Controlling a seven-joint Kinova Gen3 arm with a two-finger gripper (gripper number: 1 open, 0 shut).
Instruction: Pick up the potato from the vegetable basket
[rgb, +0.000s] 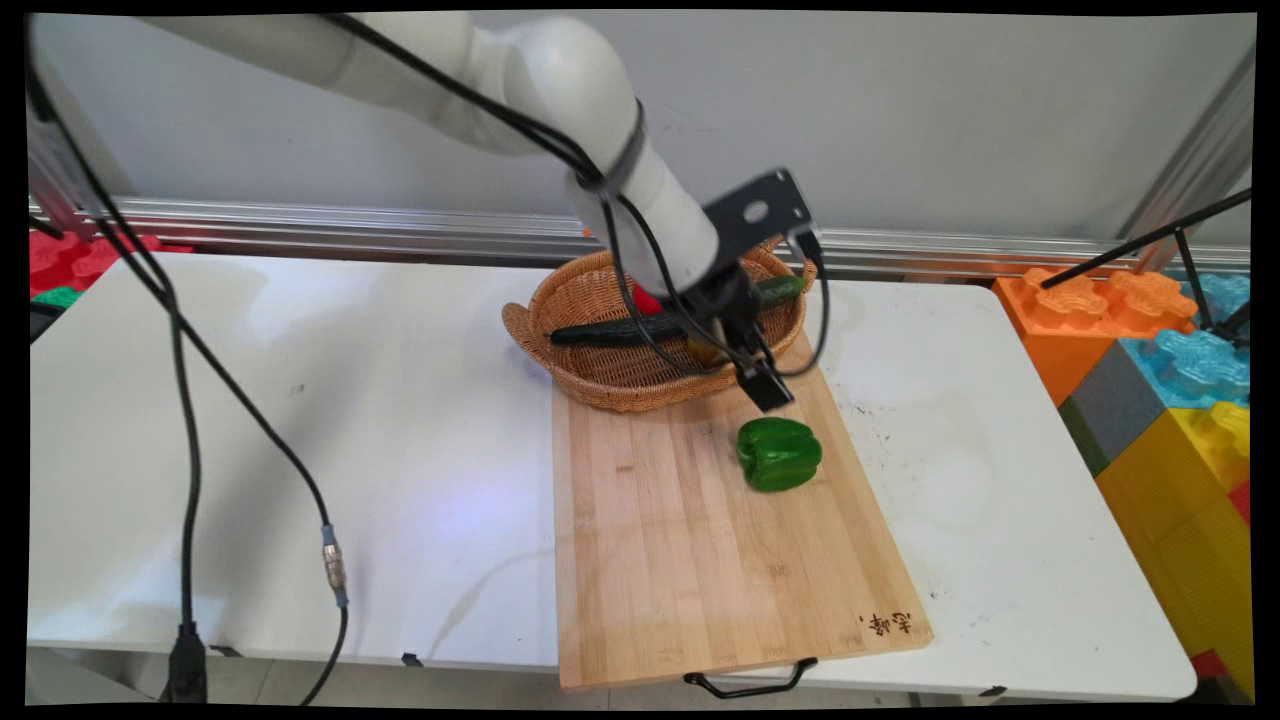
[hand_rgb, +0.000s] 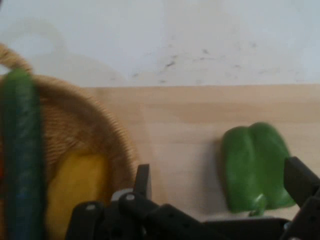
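Gripper (hand_rgb: 220, 192): fingers spread wide, holding nothing (pepper between them in the hand view).
Pepper (rgb: 779, 453): on the cutting board (rgb: 700, 540).
Basket (rgb: 600, 370): just beside, holding a cucumber (rgb: 620, 330).

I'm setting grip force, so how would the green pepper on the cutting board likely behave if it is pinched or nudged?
The green pepper looks glossy, so it may slip between the fingers. Its lobed, rounded body lies on its side on the flat cutting board, so a nudge would probably rock or roll it. It is likely hollow, light for its bulk, and may dent under a hard squeeze. The gripper hangs open above it.
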